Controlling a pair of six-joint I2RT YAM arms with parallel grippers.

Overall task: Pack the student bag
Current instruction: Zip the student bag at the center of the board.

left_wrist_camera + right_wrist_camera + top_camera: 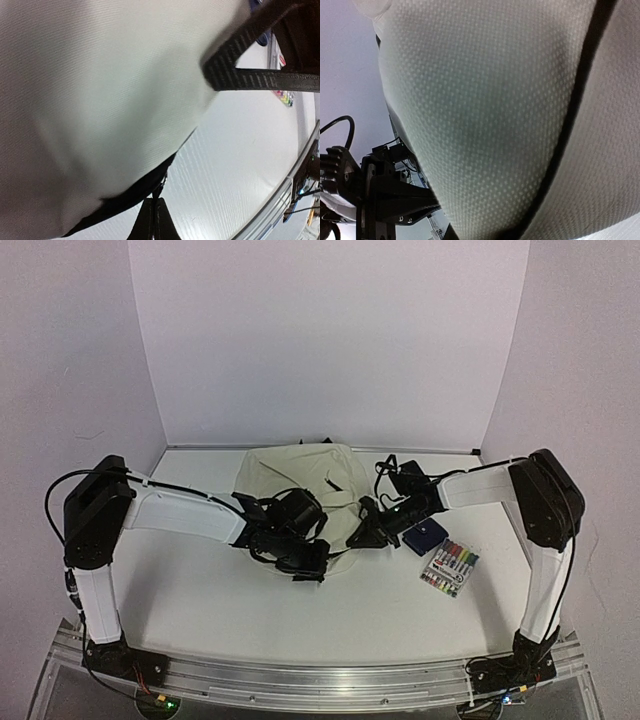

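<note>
The student bag [300, 475], cream fabric with black trim, lies at the middle back of the table. Both grippers sit at its near edge. My left gripper [318, 558] is shut on the bag's small black zipper pull [161, 192]; the left wrist view shows the pull pinched between the closed fingertips [146, 222], under the black zipper trim [125, 197]. My right gripper [366, 533] is at the bag's near right edge. Cream fabric [485, 110] fills the right wrist view and runs down into the shut jaws, hiding all but one dark fingertip [449, 234].
A small navy pouch [425, 537] lies just right of the right gripper. A pack of coloured markers [450, 568] lies nearer the front. The right gripper's black fingers reach into the left wrist view. The left arm [380, 195] stands close beside the right gripper.
</note>
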